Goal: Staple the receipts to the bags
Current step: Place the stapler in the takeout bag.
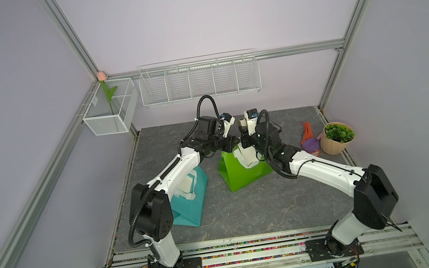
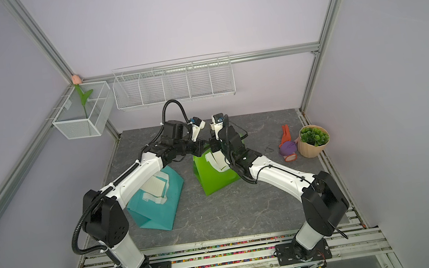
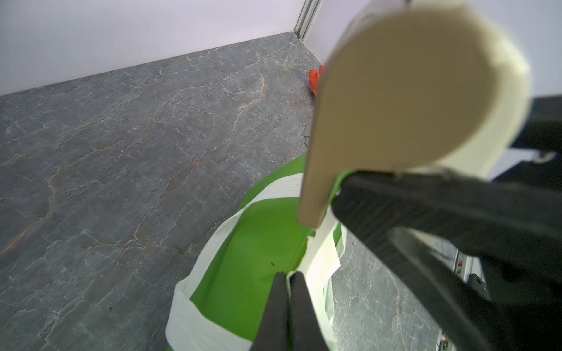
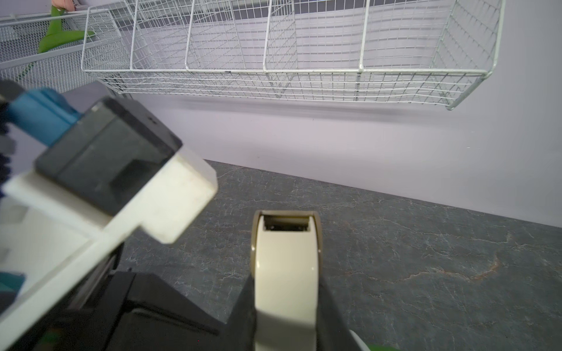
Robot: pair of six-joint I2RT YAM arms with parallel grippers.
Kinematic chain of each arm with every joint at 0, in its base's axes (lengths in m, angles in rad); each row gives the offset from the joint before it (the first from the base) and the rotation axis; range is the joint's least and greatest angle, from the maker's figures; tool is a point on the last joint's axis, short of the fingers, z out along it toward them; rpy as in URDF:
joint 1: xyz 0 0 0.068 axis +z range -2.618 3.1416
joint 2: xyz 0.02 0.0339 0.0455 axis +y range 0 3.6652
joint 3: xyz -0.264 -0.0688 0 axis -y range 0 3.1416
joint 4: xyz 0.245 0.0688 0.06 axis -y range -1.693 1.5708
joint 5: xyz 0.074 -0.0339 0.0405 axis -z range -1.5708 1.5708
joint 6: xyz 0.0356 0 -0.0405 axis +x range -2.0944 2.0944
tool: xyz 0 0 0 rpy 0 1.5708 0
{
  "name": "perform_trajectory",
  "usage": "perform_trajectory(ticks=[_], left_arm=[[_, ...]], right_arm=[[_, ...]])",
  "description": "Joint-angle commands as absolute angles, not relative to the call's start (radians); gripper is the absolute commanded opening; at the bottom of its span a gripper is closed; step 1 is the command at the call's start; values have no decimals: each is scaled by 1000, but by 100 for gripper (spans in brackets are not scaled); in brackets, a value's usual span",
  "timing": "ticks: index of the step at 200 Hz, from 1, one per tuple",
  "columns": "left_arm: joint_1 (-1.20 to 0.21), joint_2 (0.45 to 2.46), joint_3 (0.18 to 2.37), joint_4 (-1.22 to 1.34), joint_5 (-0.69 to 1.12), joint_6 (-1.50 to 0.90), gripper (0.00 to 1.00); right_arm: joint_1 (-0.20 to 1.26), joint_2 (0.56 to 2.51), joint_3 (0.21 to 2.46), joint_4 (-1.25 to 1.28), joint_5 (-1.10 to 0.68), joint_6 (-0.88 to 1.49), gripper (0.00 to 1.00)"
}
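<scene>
Left wrist view: left gripper pinches receipt to green bag — stapler, gripped by right gripper, should straddle both layers.

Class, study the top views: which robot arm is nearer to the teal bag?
Left. The left arm reaches directly over the teal bag; the right arm comes in from the right of the green bag, holding the stapler.

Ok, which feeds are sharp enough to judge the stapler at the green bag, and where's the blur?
Left wrist view: the stapler looms close and soft, the green bag beyond it crisper. Right wrist view: stapler sharp with a small glint, the left arm's camera blurred. In both top views: even light, wide-angle splay in the frame posts, the bag's top mostly covered.
</scene>
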State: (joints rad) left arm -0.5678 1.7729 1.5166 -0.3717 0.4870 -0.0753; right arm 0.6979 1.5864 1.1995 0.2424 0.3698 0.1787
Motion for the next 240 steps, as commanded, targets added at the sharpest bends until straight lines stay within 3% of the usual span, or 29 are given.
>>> perform_trajectory(ticks=[1,114,152,219,240], left_arm=[[-569,1770,1542,-420,475,-102,0],[-550,1777,1540,-376,482,-170,0],[-550,1781,1542,-348,497,-192,0],[-555,1740,1494,-284,454,-232,0],[-558,1735,1481,-250,452,-274,0]], right_arm=[[693,1600,1175,282,382,169,7],[703,1569,1098,300,411,152,7],[721,1559,1077,306,454,141,17],[743,1508,1023,354,519,107,16],[743,1515,1034,347,505,83,24]])
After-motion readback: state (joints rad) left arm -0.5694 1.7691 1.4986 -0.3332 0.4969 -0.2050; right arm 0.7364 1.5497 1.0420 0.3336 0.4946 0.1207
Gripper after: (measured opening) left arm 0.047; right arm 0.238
